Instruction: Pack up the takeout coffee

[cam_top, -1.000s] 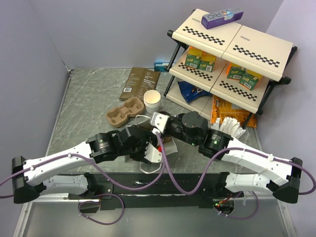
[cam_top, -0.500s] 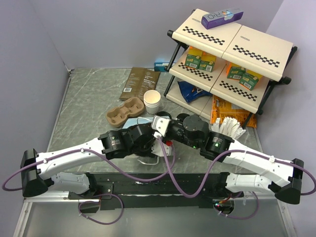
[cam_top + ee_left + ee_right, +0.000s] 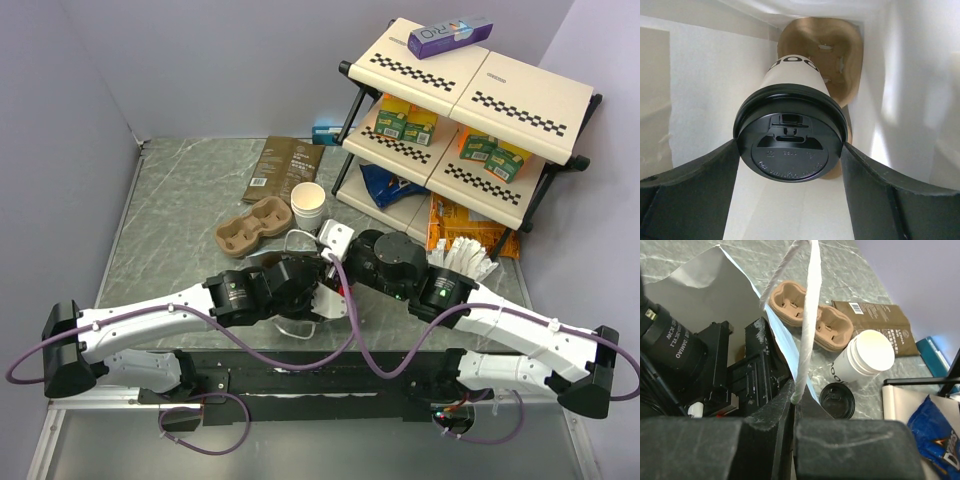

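In the left wrist view, my left gripper point(image 3: 790, 152) is shut on a white takeout cup point(image 3: 795, 82) with a black lid point(image 3: 790, 137), one finger on each side of the lid rim. It holds the cup inside a white paper bag point(image 3: 705, 75). A brown pulp carrier point(image 3: 840, 55) shows beyond the cup at the bag's far end. My right gripper point(image 3: 795, 397) is shut on the bag's twisted white handle point(image 3: 807, 315) and holds the bag point(image 3: 715, 280) open. From above, the left gripper is hidden in the bag point(image 3: 292, 326), and the right gripper point(image 3: 332, 250) is at the bag's rear edge.
A lidless white cup point(image 3: 308, 205) stands behind the bag, with a loose black lid point(image 3: 837, 400) beside it. A brown carrier point(image 3: 255, 225) and a dark coffee pouch point(image 3: 283, 168) lie at the back. A checkered shelf rack point(image 3: 470, 100) with snacks stands at the right.
My left arm has pushed right and forward, deeper into the bag with the cup. My right gripper has moved slightly down with the bag handle.
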